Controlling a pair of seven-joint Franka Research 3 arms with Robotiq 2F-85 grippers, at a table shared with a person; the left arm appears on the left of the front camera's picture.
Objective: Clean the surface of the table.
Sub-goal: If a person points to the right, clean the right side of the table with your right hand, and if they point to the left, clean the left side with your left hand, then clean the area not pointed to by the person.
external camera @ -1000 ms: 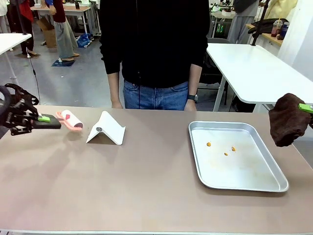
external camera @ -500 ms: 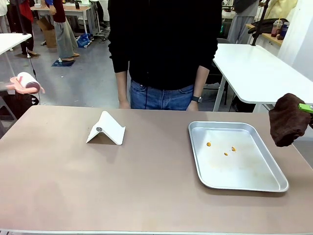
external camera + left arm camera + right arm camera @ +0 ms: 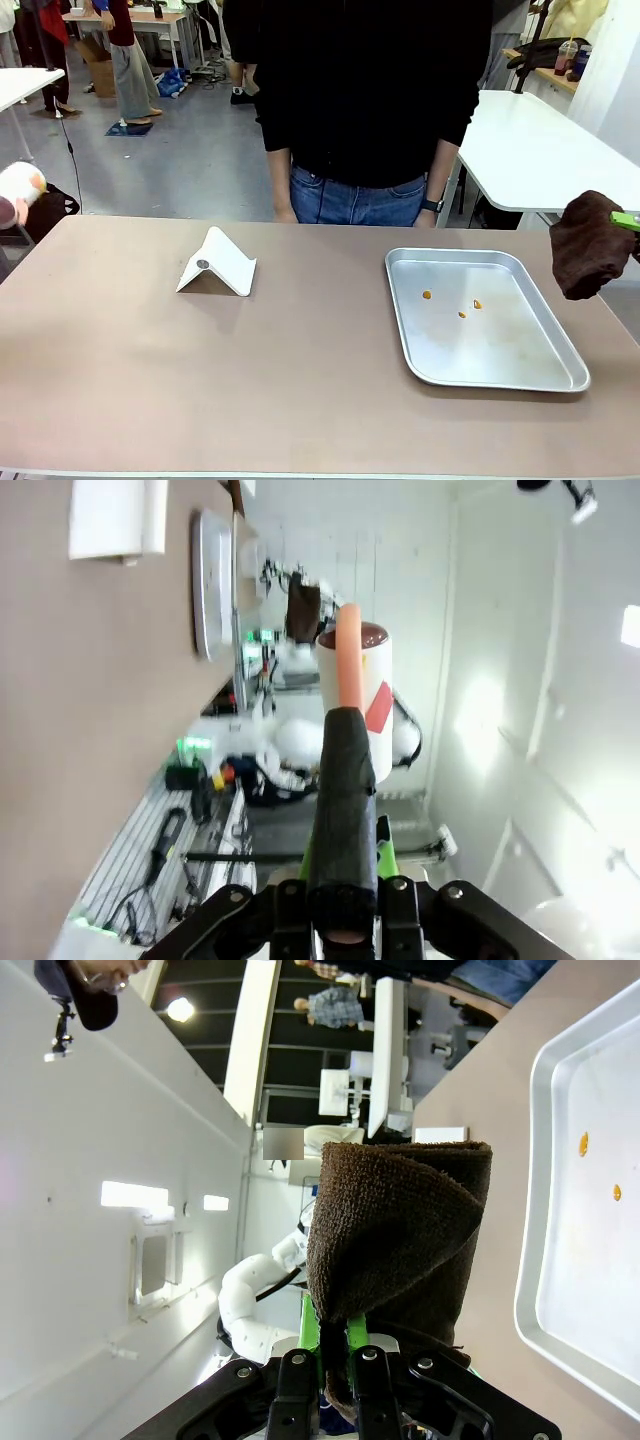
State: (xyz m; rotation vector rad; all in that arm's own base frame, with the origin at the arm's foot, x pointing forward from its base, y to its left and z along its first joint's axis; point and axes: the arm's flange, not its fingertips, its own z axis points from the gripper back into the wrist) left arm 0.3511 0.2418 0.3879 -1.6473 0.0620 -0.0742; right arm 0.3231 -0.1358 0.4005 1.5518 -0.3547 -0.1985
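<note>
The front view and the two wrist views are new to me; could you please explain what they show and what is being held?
Two robot arms share a table with a person standing opposite. The wide picture comes from a fixed camera between the arms. The other two come from a camera on each wrist, so they look tilted. On the table are a folded white stand and a metal tray holding a few orange crumbs. The left pincer is shut on a lint roller, raised at the table's left end. The right pincer is shut on a brown cloth, held up at the table's right end.
</note>
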